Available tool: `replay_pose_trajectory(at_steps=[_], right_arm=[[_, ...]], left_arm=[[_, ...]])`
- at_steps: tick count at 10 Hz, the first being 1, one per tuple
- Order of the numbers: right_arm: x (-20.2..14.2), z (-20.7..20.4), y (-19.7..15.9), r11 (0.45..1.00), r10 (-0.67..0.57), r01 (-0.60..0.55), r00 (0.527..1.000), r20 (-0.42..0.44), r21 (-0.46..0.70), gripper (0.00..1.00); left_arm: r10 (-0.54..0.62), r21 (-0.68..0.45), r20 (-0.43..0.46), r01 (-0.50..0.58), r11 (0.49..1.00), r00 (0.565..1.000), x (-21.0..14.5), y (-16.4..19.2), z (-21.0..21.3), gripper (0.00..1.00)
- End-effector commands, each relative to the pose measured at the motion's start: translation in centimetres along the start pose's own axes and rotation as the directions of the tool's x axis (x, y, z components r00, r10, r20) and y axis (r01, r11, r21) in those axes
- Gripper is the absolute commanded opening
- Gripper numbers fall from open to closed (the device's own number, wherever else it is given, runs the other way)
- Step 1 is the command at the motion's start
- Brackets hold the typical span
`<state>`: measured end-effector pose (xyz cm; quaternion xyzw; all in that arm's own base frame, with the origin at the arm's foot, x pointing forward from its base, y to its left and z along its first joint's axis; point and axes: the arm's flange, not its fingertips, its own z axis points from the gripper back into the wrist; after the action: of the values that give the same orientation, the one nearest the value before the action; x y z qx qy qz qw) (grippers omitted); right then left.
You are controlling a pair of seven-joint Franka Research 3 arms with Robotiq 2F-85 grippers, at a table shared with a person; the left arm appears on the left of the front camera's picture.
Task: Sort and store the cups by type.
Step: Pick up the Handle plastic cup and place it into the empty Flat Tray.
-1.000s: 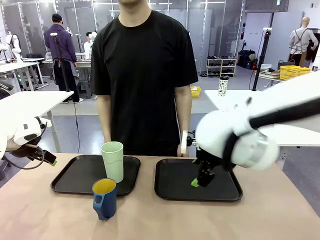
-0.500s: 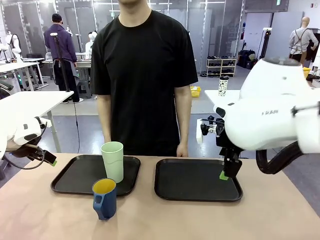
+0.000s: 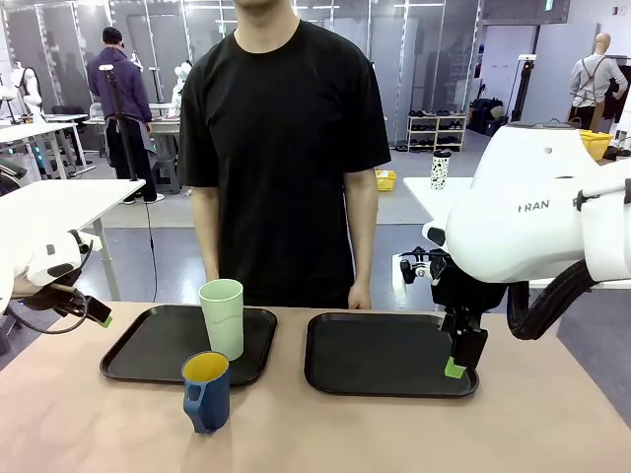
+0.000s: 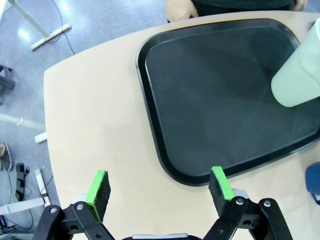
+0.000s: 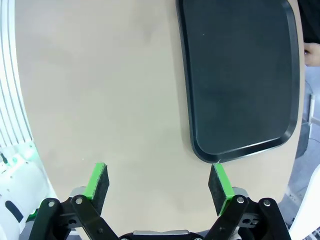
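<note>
A tall mint-green tumbler stands upright on the right part of the left black tray. The dark blue mug, yellow inside, sits on the bare table just in front of that tray. My left gripper hovers open off the table's far left, apart from both cups. From the left wrist, that gripper hangs beside the tray's near corner, with the tumbler and a sliver of mug at the right edge. My right gripper is open over the right tray's right front corner, nothing between its pads.
A person in a black shirt stands at the far edge, one hand by the right tray's back rim. In the right wrist view, the right tray lies bare and open tabletop spreads beside it.
My right arm has swung to the right, from over the middle of the right tray to its right front corner. The left arm and both cups have not moved.
</note>
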<state>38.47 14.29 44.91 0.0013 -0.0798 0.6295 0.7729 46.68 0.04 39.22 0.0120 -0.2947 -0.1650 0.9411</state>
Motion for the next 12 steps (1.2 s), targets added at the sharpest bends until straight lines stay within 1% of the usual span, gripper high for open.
replay_pose_trajectory(at_steps=[1,12], right_arm=[[0.05,1.19,0.25,1.0,0.004,-0.004,1.0,0.013,-0.024,1.0],[0.05,1.19,0.25,1.0,0.004,-0.004,1.0,0.013,-0.024,1.0]], left_arm=[[-0.009,0.006,0.001,0.009,1.0,1.0,0.03,0.06,0.1,1.0],[-0.009,0.006,0.001,0.009,1.0,1.0,0.03,0.06,0.1,1.0]])
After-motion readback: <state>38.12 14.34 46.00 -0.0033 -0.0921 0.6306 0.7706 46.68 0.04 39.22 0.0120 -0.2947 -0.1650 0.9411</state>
